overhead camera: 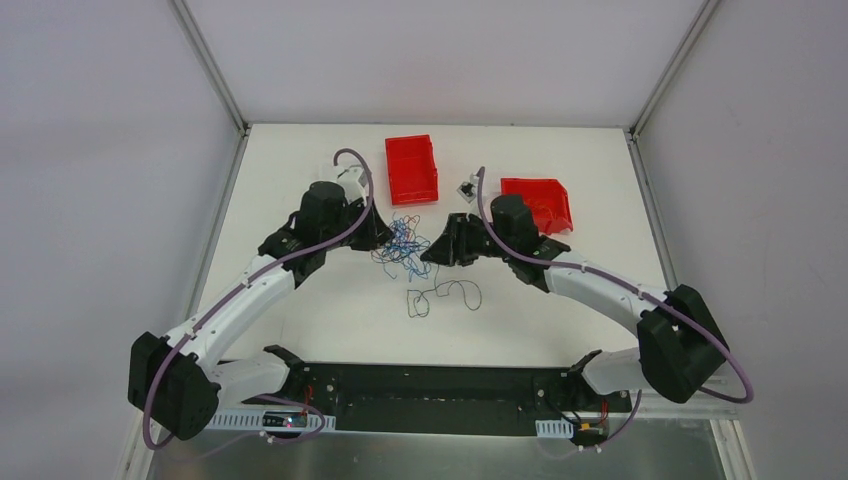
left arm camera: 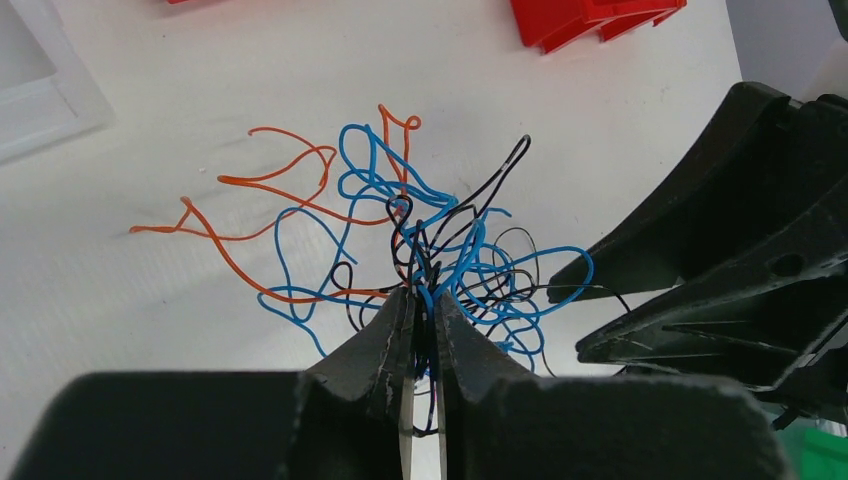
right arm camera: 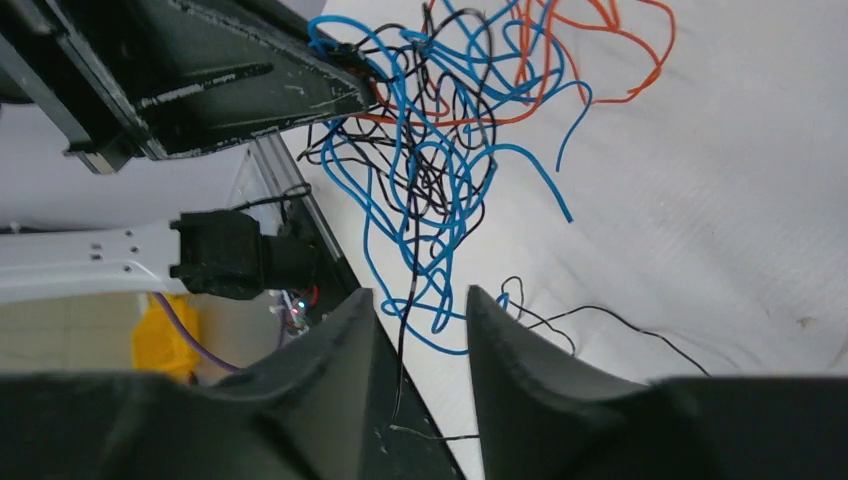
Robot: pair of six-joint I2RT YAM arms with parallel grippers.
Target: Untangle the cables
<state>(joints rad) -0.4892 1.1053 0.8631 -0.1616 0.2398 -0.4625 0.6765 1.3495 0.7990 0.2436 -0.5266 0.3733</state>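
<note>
The cables (overhead camera: 400,243), a knot of blue, orange and black wire, lie mid-table between the two grippers. One black cable (overhead camera: 441,297) lies loose nearer the bases. Both arms reach forward and bend inward, facing each other across the knot. The left gripper (left arm camera: 422,312) is pinched tight on black and blue strands. The right gripper (right arm camera: 421,300) stands partly open, with thin strands passing through the gap, not clamped. From above, both sets of fingertips are too dark to read. That view shows two red bins (overhead camera: 412,168) beyond the knot, while the left wrist view catches only their edges.
</note>
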